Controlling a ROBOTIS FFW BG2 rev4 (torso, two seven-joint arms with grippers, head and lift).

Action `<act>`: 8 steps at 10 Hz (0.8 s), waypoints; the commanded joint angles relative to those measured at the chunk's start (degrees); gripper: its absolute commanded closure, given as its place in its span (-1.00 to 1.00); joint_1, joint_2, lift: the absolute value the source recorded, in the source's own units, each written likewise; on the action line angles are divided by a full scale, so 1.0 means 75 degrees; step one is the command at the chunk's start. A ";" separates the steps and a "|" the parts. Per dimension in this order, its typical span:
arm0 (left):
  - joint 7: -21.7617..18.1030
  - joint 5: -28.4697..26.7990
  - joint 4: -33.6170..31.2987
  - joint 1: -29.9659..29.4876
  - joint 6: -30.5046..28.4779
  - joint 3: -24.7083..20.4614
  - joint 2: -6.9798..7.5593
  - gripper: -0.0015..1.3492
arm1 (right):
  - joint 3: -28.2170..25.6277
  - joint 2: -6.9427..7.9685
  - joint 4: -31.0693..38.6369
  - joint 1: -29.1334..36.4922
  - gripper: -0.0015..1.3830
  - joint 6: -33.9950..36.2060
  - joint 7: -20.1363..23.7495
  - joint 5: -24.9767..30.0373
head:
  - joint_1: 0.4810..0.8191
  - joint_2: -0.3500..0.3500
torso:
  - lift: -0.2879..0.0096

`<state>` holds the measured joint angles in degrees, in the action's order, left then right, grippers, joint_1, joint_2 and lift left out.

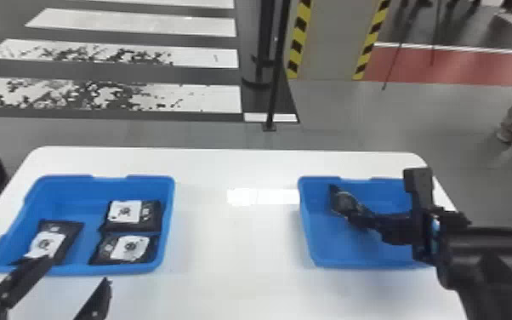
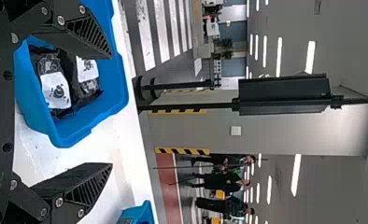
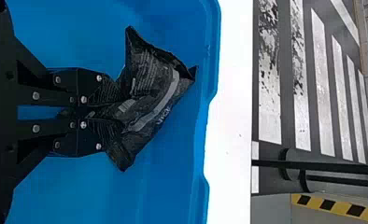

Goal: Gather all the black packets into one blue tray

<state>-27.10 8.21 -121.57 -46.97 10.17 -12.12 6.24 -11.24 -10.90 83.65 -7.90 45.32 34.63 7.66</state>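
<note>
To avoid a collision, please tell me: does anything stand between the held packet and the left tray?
Yes: the right tray's left wall and the left tray's right wall. Nothing else visible blocks the packet. It likely needs lifting over both.

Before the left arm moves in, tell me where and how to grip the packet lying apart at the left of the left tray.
Likely best from above, pinching the black packet across its middle: it lies label up, with a gap to the other packets, while the walls of the blue tray hinder a sideways approach.
</note>
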 commanded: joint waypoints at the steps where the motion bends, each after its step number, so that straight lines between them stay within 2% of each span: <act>1: -0.0102 -0.0135 0.0000 0.0132 -0.0081 -0.0029 0.0000 -0.66 | -0.0299 0.0118 0.1306 0.0790 0.59 -0.0025 -0.0105 0.0259 | 0.27 -0.33 | 0.20; 4: -0.0301 -0.0104 0.0000 0.0395 -0.0418 -0.0014 0.0035 -0.66 | -0.0436 0.0294 0.3856 0.2196 0.59 -0.0119 -0.0328 0.0030 | 0.27 -0.43 | 0.20; 5: -0.0395 -0.0074 0.0000 0.0601 -0.0643 0.0062 0.0082 -0.66 | -0.0116 0.0294 0.4662 0.2609 0.59 -0.0194 -0.0316 -0.0122 | 0.27 -0.43 | 0.20; 6: -0.0430 -0.0013 0.0000 0.0826 -0.0849 0.0169 0.0152 -0.66 | 0.0265 0.0317 0.5337 0.2928 0.59 -0.0269 -0.0293 -0.0168 | 0.27 -0.37 | 0.20; 8: -0.0536 0.0368 0.0075 0.1126 -0.1243 0.0519 0.0234 -0.66 | 0.1057 0.0340 0.6087 0.3303 0.59 -0.0362 -0.0199 -0.0412 | 0.27 -0.12 | 0.20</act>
<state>-31.02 10.00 -121.23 -39.13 1.78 -9.07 7.78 -5.23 -8.39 127.65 16.14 42.73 33.04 5.07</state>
